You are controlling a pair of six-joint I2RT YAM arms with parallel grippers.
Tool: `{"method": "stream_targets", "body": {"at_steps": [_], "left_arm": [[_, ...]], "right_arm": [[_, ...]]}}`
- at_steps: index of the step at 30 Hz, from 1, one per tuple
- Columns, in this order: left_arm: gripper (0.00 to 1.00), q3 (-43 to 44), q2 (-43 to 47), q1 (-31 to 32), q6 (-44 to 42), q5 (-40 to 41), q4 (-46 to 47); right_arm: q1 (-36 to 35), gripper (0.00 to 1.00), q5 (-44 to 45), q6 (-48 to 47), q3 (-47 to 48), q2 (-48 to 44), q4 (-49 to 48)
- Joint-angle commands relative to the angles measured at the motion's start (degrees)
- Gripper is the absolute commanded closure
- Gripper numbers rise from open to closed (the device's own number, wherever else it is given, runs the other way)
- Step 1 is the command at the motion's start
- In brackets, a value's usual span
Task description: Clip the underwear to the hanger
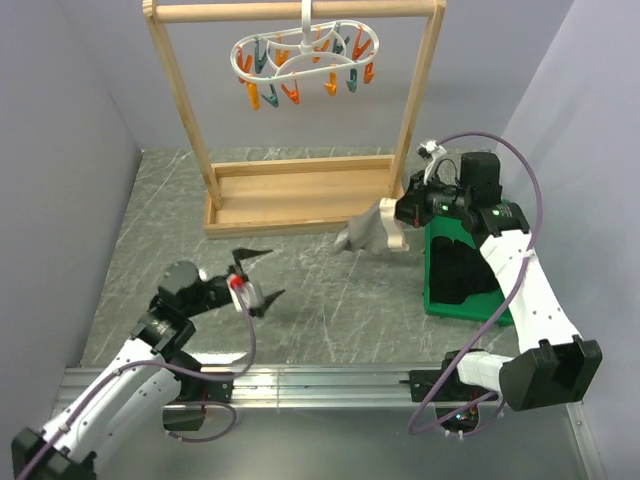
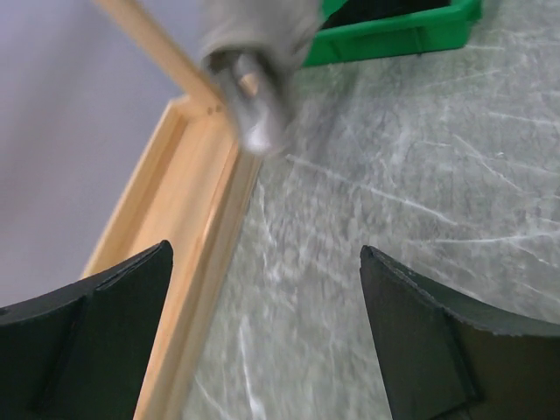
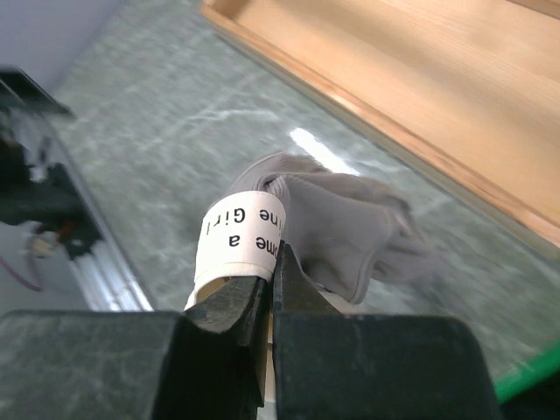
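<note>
The underwear (image 3: 341,227) is taupe grey, its waistband (image 3: 238,234) white with black lettering. The hanger (image 1: 303,50), upper centre, is white with orange and teal pegs (image 1: 270,93). The rack (image 1: 300,195) is pale wood, the bin (image 1: 465,313) green, the table (image 1: 330,300) grey-green with white streaks.

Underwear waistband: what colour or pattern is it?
The underwear waistband is cream-white with black printed letters; best in the right wrist view.

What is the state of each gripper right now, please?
Left gripper: open, holding nothing.
Right gripper: shut on the underwear, at its printed waistband.
</note>
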State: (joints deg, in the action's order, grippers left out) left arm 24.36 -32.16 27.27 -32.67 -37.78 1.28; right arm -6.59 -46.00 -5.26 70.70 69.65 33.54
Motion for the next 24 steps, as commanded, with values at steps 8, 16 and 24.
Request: {"method": "stream_targets", "body": {"at_steps": [8, 16, 24], "left_arm": [[0.13, 0.33, -15.01, 19.56, 0.03, 20.81, 29.47], [0.13, 1.74, -24.08, 27.39, 1.38, 26.0, 38.26], [0.14, 2.36, -29.09, 31.0, 1.02, 28.55, 41.78]], "right_arm": [[-9.4, 1.0, 2.14, 14.73, 0.41, 5.32, -10.76], [-11.25, 1.0, 5.22, 32.4, -5.13, 6.02, -21.93], [-12.3, 1.0, 3.99, 44.09, -7.41, 6.38, -26.42]]}}
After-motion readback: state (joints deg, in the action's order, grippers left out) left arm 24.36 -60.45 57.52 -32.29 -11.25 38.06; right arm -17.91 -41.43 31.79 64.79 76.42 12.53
